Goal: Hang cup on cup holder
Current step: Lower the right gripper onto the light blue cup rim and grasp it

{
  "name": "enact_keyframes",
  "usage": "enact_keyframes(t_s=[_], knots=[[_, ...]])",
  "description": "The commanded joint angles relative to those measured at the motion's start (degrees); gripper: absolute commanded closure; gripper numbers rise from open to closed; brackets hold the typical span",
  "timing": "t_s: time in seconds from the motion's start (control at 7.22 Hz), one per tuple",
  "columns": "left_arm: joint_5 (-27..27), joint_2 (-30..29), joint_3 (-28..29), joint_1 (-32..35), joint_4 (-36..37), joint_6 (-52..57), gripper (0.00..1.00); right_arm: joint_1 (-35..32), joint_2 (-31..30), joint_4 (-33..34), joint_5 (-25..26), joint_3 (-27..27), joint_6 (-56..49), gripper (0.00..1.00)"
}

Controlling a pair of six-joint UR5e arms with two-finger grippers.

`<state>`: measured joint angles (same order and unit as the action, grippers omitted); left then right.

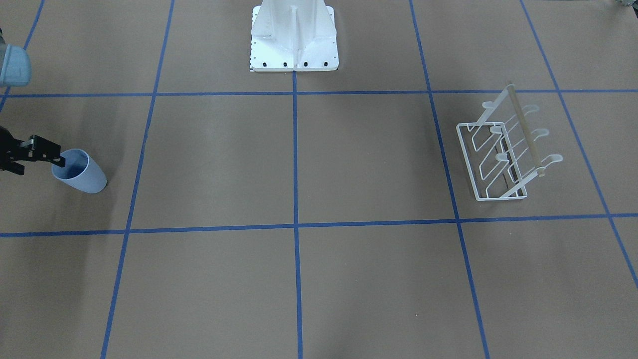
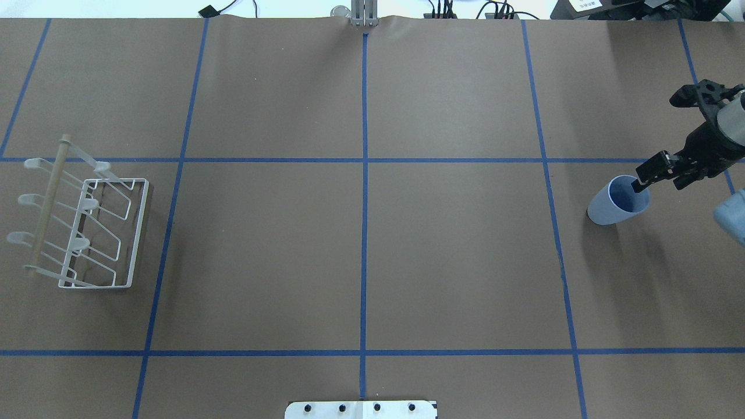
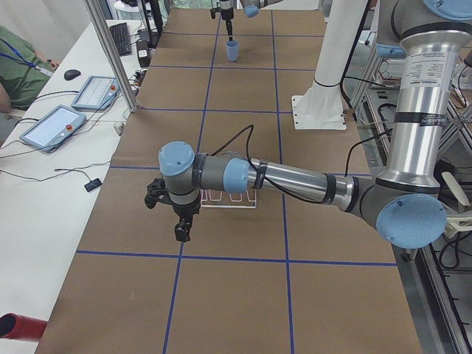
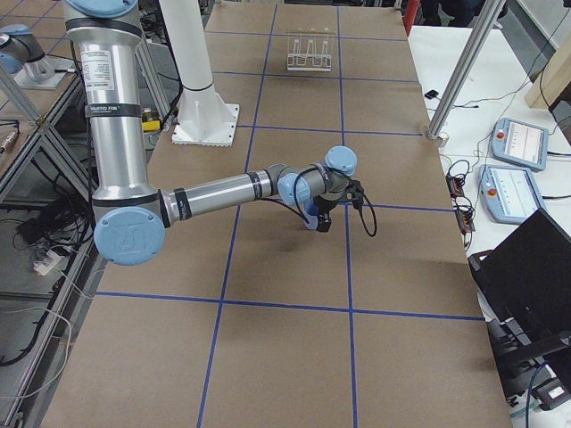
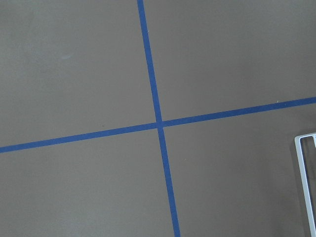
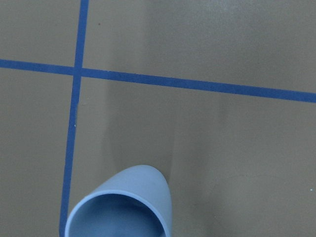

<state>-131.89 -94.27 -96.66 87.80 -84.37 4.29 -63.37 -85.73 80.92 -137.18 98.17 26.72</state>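
Note:
The light blue cup stands upright, mouth up, at the table's end on my right; it also shows in the overhead view, the left side view and the right wrist view. My right gripper is open. It straddles the cup's rim, one fingertip inside the mouth and the other outside. The white wire cup holder with its wooden rod stands at the opposite end. My left gripper hovers beside the holder; I cannot tell whether it is open or shut.
The white metal pedestal stands at the robot's side of the table, midway along it. Blue tape lines grid the brown table. Tablets lie on a side table beyond the operators' edge, behind an aluminium post.

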Motion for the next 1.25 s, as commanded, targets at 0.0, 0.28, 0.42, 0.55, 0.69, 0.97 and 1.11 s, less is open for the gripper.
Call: enact_keyframes(t_s=[0.0, 0.28, 0.42, 0.55, 0.69, 0.97, 1.11], knots=[[0.0, 0.1, 0.0, 0.0, 0.0, 0.2, 0.02, 1.7, 0.0, -0.1, 0.6, -1.0, -0.1, 0.04], [0.1, 0.0, 0.0, 0.0, 0.0, 0.2, 0.03, 1.8, 0.0, -0.1, 0.5, -1.1, -0.7, 1.00], [0.0, 0.0, -0.1, 0.0, 0.0, 0.1, 0.03, 1.8, 0.1, -0.1, 0.5, -0.9, -0.6, 1.00], [0.0, -0.1, -0.1, 0.0, 0.0, -0.2, 0.03, 1.8, 0.7, -0.1, 0.2, -0.7, -0.6, 1.00], [0.0, -0.1, -0.1, 0.0, 0.0, -0.2, 0.03, 1.8, 2.4, -0.1, -0.4, -0.3, 0.0, 1.00], [0.0, -1.7, -0.1, 0.0, 0.0, -1.1, 0.03, 1.8, 5.0, 0.0, -2.3, 2.3, 0.4, 1.00], [-0.1, -3.9, -0.4, -0.2, 0.0, -5.0, 0.03, 1.6, 7.1, 0.0, -3.3, 3.7, 1.4, 1.00]])
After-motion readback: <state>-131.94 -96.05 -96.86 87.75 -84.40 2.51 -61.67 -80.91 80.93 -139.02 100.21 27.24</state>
